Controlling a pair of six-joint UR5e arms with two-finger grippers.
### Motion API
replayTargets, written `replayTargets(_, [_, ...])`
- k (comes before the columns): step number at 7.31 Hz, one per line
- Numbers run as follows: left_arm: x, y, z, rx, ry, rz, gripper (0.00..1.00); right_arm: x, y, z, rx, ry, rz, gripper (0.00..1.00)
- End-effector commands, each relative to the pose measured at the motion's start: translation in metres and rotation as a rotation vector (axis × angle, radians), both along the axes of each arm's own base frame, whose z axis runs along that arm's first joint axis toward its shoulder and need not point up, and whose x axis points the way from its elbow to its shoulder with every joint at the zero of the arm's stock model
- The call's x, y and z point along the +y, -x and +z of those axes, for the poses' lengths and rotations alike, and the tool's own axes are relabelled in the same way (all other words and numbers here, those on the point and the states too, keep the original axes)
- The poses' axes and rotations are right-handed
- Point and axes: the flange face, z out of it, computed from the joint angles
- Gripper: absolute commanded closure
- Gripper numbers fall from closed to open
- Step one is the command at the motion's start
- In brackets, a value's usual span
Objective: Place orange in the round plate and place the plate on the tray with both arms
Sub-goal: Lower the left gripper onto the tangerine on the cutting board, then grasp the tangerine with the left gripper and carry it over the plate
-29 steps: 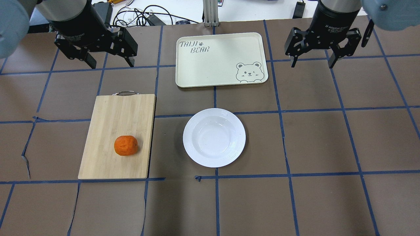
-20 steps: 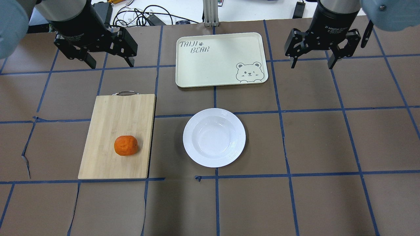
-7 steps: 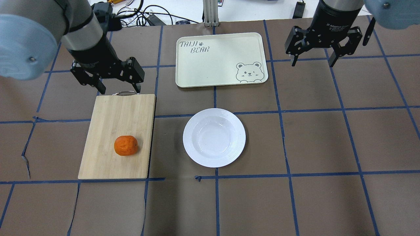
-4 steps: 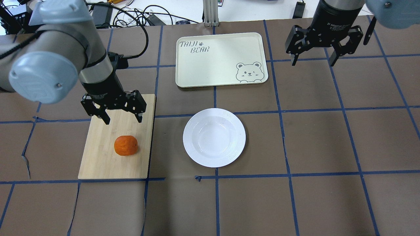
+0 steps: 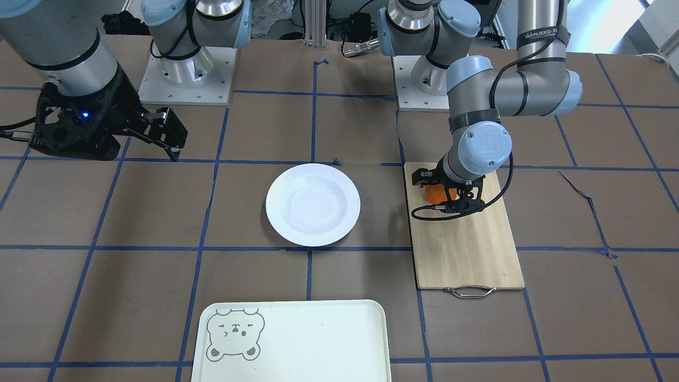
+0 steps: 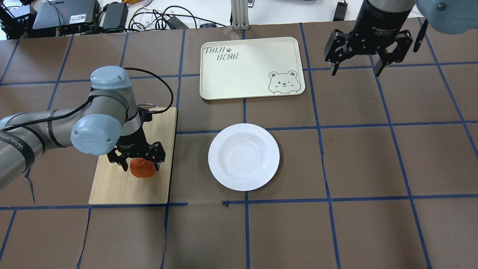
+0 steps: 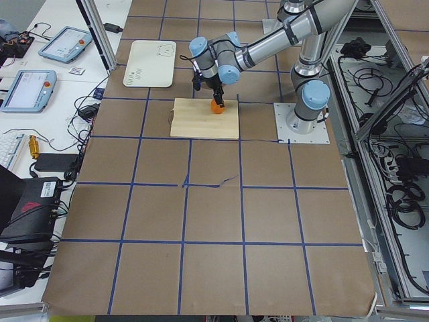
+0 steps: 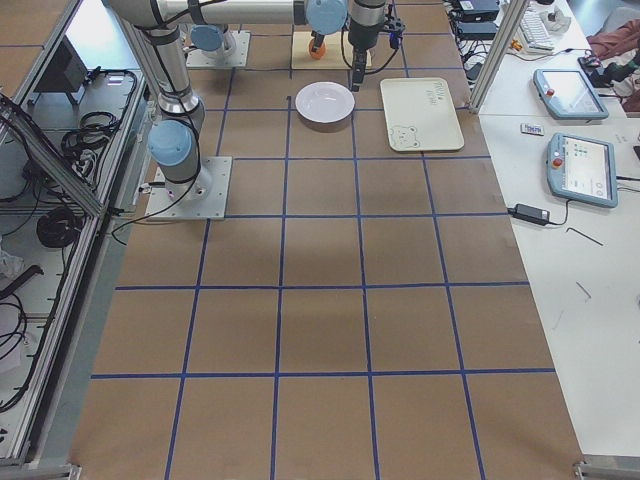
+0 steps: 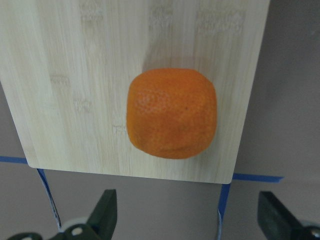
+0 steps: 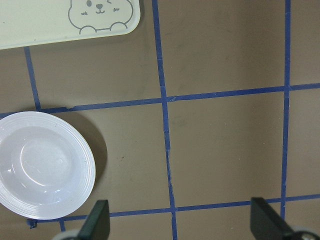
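Plainly, from the front-facing camera, the left end effector (image 5: 443, 196) sits low over the orange (image 5: 435, 195) on the bamboo cutting board (image 5: 467, 249), a jaw to either side of the fruit. The round plate (image 5: 312, 204) lies on the surface (image 5: 159, 223) well apart from it, beyond the board's long edge, and the tray (image 5: 297, 339) lies farther out from the robot.

Overhead, the jaws stand apart around the orange, whose upper part is hidden under the end effector's body. The right end effector (image 6: 354, 71) hangs spread open over bare surface just beside the tray's bear corner, with the plate well apart from it and nearer the robot.

From the left end, the orange shows directly under the near arm's end effector. From the right end, everything is small, but the orange shows on the board beyond the plate.

On the left wrist camera, the orange lies ahead of and between two wide-set fingertips (image 9: 106, 212), and neither touches it.

On the right wrist camera, the jaws are wide apart, with the plate and the tray's bear corner off to one side.
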Motion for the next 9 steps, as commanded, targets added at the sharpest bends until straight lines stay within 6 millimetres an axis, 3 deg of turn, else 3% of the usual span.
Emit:
replayTargets(1, [-0.012, -0.001, -0.021, 0.003, 0.013, -0.01, 0.35, 0.0, 0.001, -0.002, -0.001, -0.003, -0.001, 0.0])
replayTargets(2, [-0.013, 0.001, -0.018, 0.01, 0.018, -0.026, 0.77, -0.001, 0.001, -0.003, 0.001, -0.004, -0.002, 0.0])
replayTargets(3, [-0.009, 0.007, -0.009, 0.018, 0.022, -0.04, 0.86, -0.001, 0.002, -0.003, 0.004, -0.004, -0.002, 0.0])
replayTargets(5, [-0.013, 0.029, 0.016, 0.151, 0.032, 0.019, 0.89, -0.001, 0.002, -0.003, 0.005, -0.004, -0.002, 0.0])
replayTargets(6, [-0.016, 0.063, 0.036, 0.188, 0.014, 0.063, 0.89, -0.001, 0.002, -0.003, 0.005, -0.004, -0.004, 0.0])
replayTargets(8, [-0.017, 0.16, 0.044, 0.138, 0.051, 0.239, 0.89, -0.001, 0.002, -0.004, 0.007, -0.006, -0.002, 0.0])
replayTargets(9, [-0.018, 0.198, 0.037, 0.163, 0.09, 0.258, 0.89, -0.001, 0.002, -0.003, 0.004, -0.004, -0.001, 0.0])
